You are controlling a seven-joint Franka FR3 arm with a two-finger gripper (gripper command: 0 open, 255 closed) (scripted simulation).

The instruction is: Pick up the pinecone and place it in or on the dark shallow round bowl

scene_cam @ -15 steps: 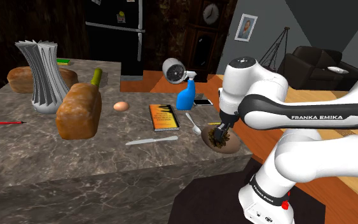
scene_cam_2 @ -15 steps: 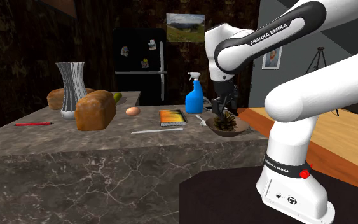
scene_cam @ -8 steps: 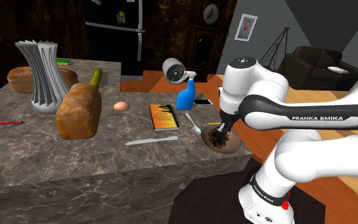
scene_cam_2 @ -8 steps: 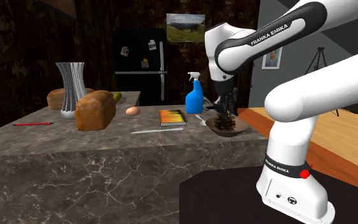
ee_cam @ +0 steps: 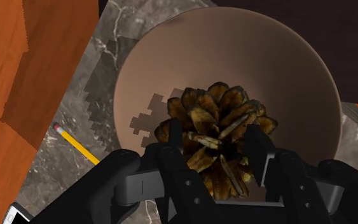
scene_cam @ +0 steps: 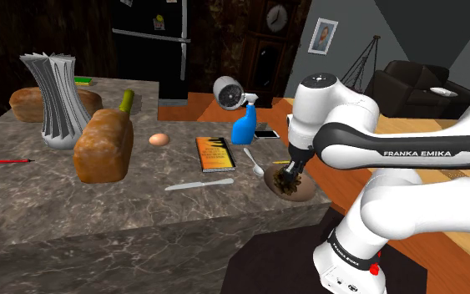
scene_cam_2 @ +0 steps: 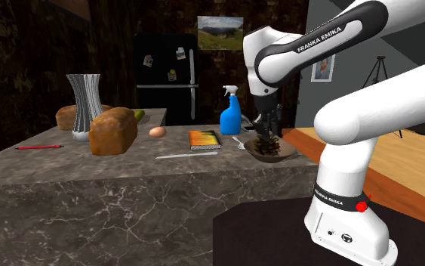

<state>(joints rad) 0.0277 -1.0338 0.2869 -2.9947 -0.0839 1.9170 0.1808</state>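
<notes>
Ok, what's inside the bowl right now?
The pinecone, with bare bowl wall showing around it. The bowl's floor directly beneath the pinecone is covered.

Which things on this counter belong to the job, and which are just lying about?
Job: pinecone, bowl, hand clasping the pinecone.

Lying about: vase, near loaf, egg, book, spray bottle, knife, spoon, yellow pencil.

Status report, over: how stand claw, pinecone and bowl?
Claw shut on pinecone. Pinecone low over brown bowl, inside its rim. Yellow pencil beside bowl, not in the way.
</notes>
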